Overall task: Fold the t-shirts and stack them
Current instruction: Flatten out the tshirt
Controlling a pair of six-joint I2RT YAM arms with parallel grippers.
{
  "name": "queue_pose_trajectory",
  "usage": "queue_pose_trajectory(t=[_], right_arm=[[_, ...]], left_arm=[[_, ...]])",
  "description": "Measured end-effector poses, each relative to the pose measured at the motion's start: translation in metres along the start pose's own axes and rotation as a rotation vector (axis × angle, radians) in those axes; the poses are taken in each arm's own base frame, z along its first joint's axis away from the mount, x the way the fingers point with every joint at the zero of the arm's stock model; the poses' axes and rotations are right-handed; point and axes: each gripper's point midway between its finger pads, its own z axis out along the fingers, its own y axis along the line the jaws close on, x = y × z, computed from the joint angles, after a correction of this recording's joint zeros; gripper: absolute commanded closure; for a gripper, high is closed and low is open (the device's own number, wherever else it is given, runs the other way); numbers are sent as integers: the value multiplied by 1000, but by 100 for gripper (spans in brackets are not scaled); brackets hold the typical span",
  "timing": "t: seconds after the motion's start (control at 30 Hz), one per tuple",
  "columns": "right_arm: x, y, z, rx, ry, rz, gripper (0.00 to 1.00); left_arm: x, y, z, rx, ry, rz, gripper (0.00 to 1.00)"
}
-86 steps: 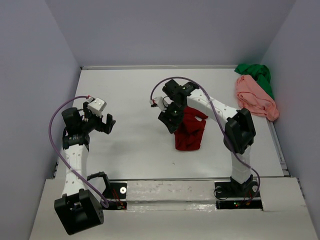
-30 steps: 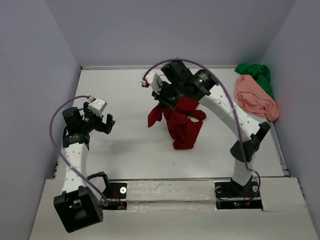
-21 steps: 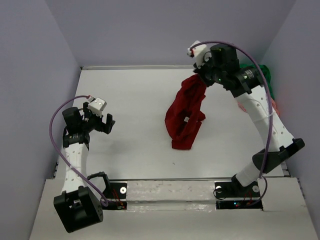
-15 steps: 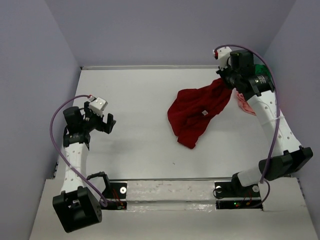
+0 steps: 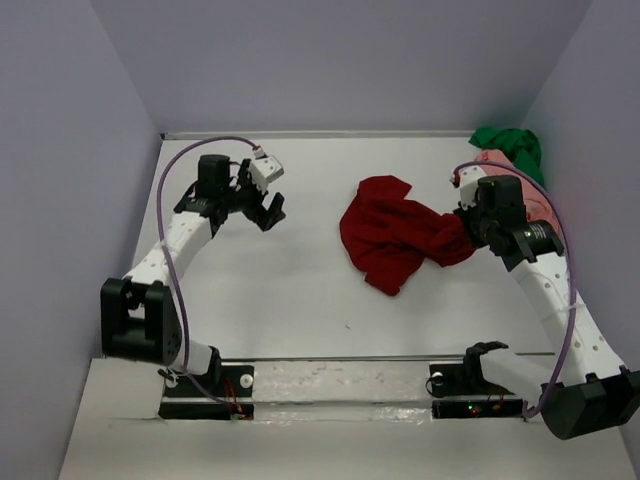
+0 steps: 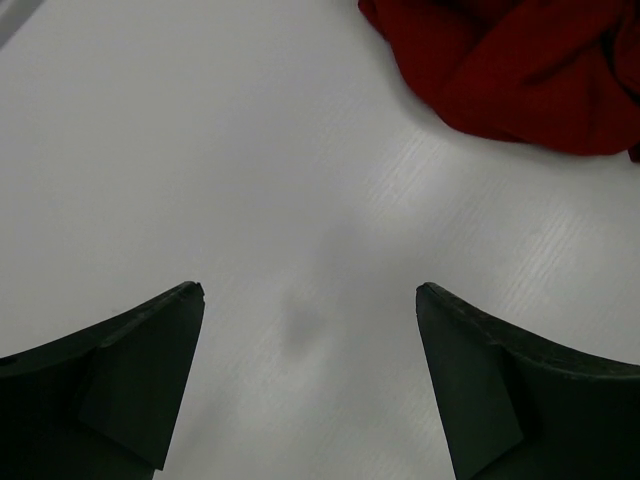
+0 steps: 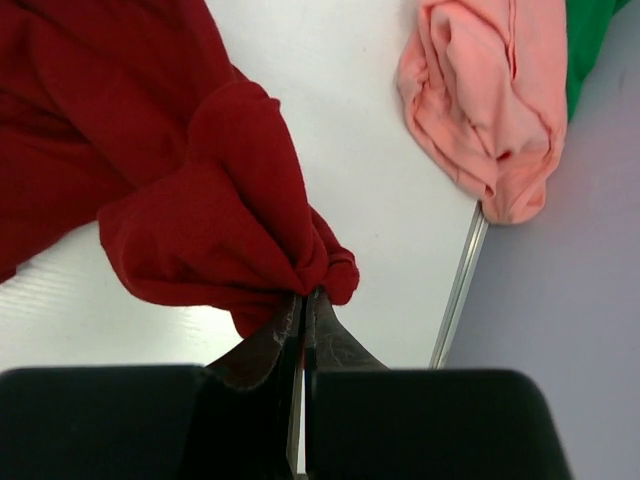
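Note:
The dark red t-shirt (image 5: 392, 234) lies crumpled in the middle of the table (image 5: 290, 290), stretched out toward the right. My right gripper (image 5: 468, 226) is shut on its right edge; in the right wrist view a bunch of dark red t-shirt (image 7: 215, 200) is pinched at the right gripper (image 7: 305, 295). The salmon pink t-shirt (image 5: 512, 193) and the bright green t-shirt (image 5: 512, 147) lie bunched at the back right corner. My left gripper (image 5: 270, 208) hangs open over bare table, left of the red shirt. The left wrist view shows the red t-shirt (image 6: 520, 70) ahead of the left gripper (image 6: 310, 300).
Purple walls close in the table on the left, back and right. A metal rail (image 7: 460, 285) runs along the table's right edge, just beside the right gripper. The pink t-shirt (image 7: 490, 100) and a green t-shirt (image 7: 590, 40) edge lie beyond it.
The right gripper swung the red shirt from the table's middle up and over to the right, then down, spreading it. The left arm reached from the left side toward the table's middle, gripper still open.

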Motion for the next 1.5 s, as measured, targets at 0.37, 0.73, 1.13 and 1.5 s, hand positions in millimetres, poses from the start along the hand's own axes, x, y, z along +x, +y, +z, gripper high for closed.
queue_pose_trajectory(t=[0.37,0.73,1.13,1.5], right_arm=[[44,4,-6,-28,12,79,100],[57,12,-4,-70,35,87,100],[70,19,-5,-86,56,81,100],[78,25,-7,-113,65,74,100]], left_arm=[[-67,42,136,85,-18,20,1],[-71,31,239,258,-17,-98,6],[-96,-67,277,457,-19,-162,2],[-84,-73,303,371,15,-154,5]])
